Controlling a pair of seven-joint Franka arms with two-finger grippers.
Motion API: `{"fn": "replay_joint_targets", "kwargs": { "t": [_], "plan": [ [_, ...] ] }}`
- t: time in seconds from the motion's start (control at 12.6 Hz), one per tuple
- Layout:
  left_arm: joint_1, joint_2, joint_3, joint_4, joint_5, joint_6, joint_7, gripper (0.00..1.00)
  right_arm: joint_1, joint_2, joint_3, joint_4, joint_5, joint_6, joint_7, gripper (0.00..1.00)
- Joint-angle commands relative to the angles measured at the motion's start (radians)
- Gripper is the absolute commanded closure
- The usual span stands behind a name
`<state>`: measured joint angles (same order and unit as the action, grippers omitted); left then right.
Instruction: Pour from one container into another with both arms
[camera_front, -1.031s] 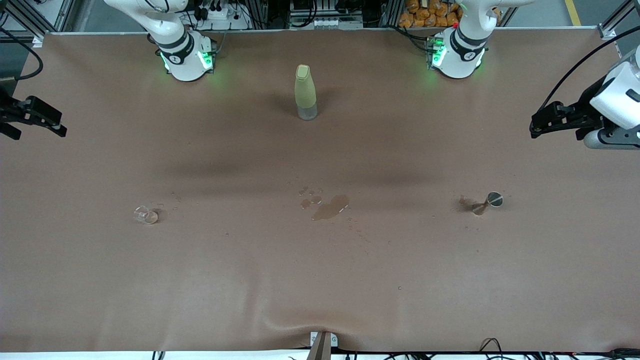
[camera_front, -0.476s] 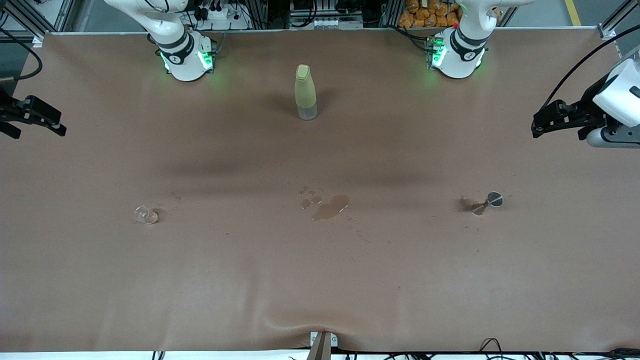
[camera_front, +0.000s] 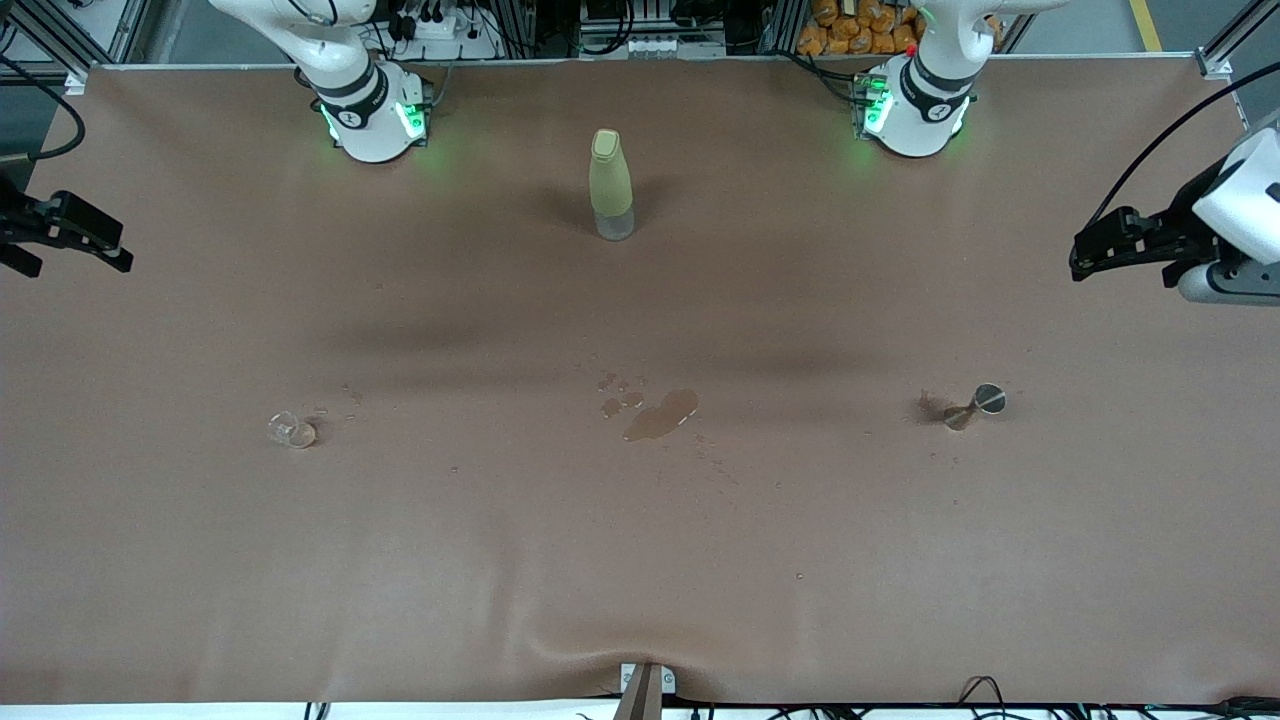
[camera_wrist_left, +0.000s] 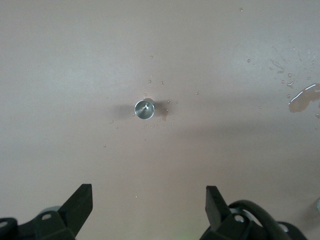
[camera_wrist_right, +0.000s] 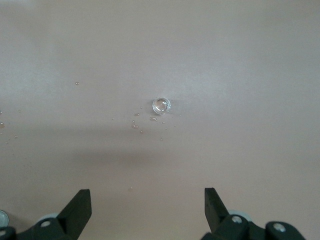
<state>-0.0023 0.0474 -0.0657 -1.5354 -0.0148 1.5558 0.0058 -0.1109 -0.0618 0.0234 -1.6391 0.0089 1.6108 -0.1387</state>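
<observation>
A small metal jigger (camera_front: 975, 404) stands on the brown table toward the left arm's end, with a wet patch beside it. A small clear glass (camera_front: 292, 430) sits toward the right arm's end. My left gripper (camera_front: 1118, 268) hovers open over the table's edge at its own end; in the left wrist view its jaws (camera_wrist_left: 149, 200) stand wide apart and empty, with the jigger (camera_wrist_left: 144, 109) below. My right gripper (camera_front: 84, 262) hangs open over the table's edge at the right arm's end, empty (camera_wrist_right: 147, 202), and looks down on the glass (camera_wrist_right: 161, 105).
A tall pale green bottle (camera_front: 610, 185) stands upright midway between the two arm bases. A puddle of spilled liquid (camera_front: 660, 415) with droplets lies at the table's middle, and also shows as a puddle (camera_wrist_left: 302, 97) in the left wrist view. Droplets surround the glass and the jigger.
My left gripper has hardly moved, still open. The right arm has not moved.
</observation>
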Motion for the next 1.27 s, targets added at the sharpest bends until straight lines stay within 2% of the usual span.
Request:
{"fn": "replay_joint_targets", "kwargs": {
  "t": [0.0, 0.32, 0.63, 0.87, 1.19],
  "plan": [
    [0.018, 0.028, 0.000, 0.034, 0.010, -0.002, 0.017, 0.00, -0.024, -0.010, 0.018, 0.005, -0.012, -0.037, 0.001, 0.00],
    [0.088, 0.035, 0.007, 0.032, 0.009, 0.006, 0.218, 0.00, -0.030, -0.010, 0.016, 0.007, -0.012, -0.045, -0.012, 0.00],
    [0.189, 0.063, 0.006, 0.029, -0.026, 0.006, 0.223, 0.00, -0.062, -0.009, 0.015, 0.007, -0.012, -0.046, -0.136, 0.00],
    [0.214, 0.141, 0.006, 0.034, -0.114, 0.009, 0.206, 0.00, -0.064, -0.009, -0.017, 0.007, -0.006, -0.045, -0.235, 0.00],
    [0.235, 0.150, 0.007, 0.040, -0.116, 0.061, 0.235, 0.00, -0.064, -0.004, -0.083, 0.007, 0.000, -0.029, -0.532, 0.00]
  ]
}}
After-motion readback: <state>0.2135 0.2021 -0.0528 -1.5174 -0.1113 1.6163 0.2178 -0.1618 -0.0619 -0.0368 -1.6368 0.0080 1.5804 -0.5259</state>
